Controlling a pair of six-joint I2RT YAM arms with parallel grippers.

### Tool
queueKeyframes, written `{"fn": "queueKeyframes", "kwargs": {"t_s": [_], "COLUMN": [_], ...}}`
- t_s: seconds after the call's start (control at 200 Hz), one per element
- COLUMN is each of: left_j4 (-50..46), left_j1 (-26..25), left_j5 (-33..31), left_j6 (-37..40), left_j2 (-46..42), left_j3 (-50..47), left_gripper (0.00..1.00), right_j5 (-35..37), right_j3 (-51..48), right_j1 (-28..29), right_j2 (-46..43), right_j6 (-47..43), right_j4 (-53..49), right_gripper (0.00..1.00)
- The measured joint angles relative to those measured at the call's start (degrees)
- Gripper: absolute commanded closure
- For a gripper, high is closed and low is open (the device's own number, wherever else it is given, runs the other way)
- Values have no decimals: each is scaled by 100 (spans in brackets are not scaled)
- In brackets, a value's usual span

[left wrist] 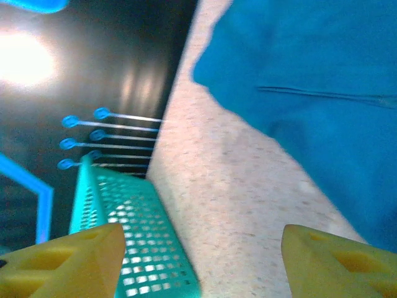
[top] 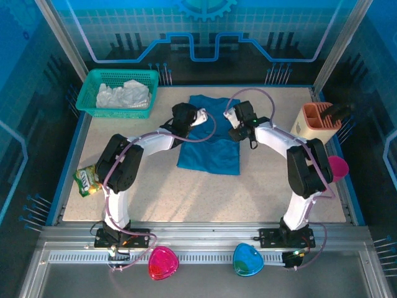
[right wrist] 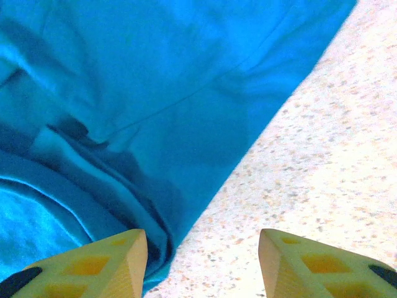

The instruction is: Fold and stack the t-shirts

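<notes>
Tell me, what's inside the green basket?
Crumpled white plastic lies in part of the green mesh basket, likely plastic bags. How many pieces there are, and anything beneath them, is covered.

The top view looks down on the whole table (top: 186, 186); both wrist views closely share the teal-blue t-shirt (top: 211, 149).

Speckled beige table (top: 205, 192) sitting mid-frame; blue-lit patterned walls (top: 260, 25) enclosing it top and sides; metal rail (top: 205, 239) running along bottom.
</notes>
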Motion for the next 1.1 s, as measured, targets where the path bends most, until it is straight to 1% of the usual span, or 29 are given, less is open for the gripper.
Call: {"fn": "queueKeyframes", "kwargs": {"t_s": [0.06, 0.145, 0.205, 0.24, 0.27, 0.32, 0.395, 0.445, 0.495, 0.545, 0.6, 0.711, 0.786, 0.861, 0.921, 1.101], "left_j4": [188, 225, 210, 221, 236, 223, 44, -339, -767, -1237, -1784, -2695, -3093, -3204, -3187, -2874], "left_j1": [31, 76, 105, 118, 122, 129, 127, 122, 109, 79, 15, -240, -413, -525, -570, -592], "left_j5": [-111, -105, 66, 256, 470, 1016, 1851, 2380, 2754, 2986, 3104, 3110, 3110, 3115, 3130, 3134], "left_j6": [-168, -435, -597, -656, -671, -590, -339, -105, 155, 385, 636, 1143, 1405, 1576, 1661, 1775], "left_j2": [-116, -479, -874, -1176, -1453, -2037, -2903, -3377, -3606, -3670, -3644, -3510, -3351, -3237, -3165, -2712], "left_j3": [-129, -461, -804, -1060, -1298, -1777, -2430, -2667, -2684, -2612, -2511, -2485, -2496, -2544, -2597, -2623], "left_gripper": [30, 34, 34, 31, 29, 26, 27, 28, 28, 28, 28, 28, 29, 29, 29, 31], "right_j5": [-4, -105, -286, -433, -568, -828, -1213, -1412, -1585, -1718, -1856, -2013, -2006, -1950, -1910, -1764], "right_j3": [-175, -407, -575, -684, -778, -922, -1110, -1165, -1180, -1180, -1180, -1174, -1156, -1134, -1113, -1049], "right_j1": [-2, -2, -2, 0, 0, 2, 35, 85, 181, 304, 463, 693, 796, 839, 841, 892], "right_j2": [-225, -518, -728, -866, -990, -1207, -1526, -1683, -1803, -1867, -1871, -1687, -1416, -1165, -1032, -896], "right_j6": [28, -2, -122, -254, -404, -732, -1331, -1714, -2157, -2520, -2876, -3307, -3445, -3484, -3484, -3486], "right_j4": [170, 282, 299, 273, 236, 111, -240, -564, -925, -1266, -1652, -2210, -2393, -2439, -2448, -2400], "right_gripper": [49, 50, 50, 49, 49, 47, 43, 41, 40, 39, 39, 38, 38, 36, 34, 33]}}
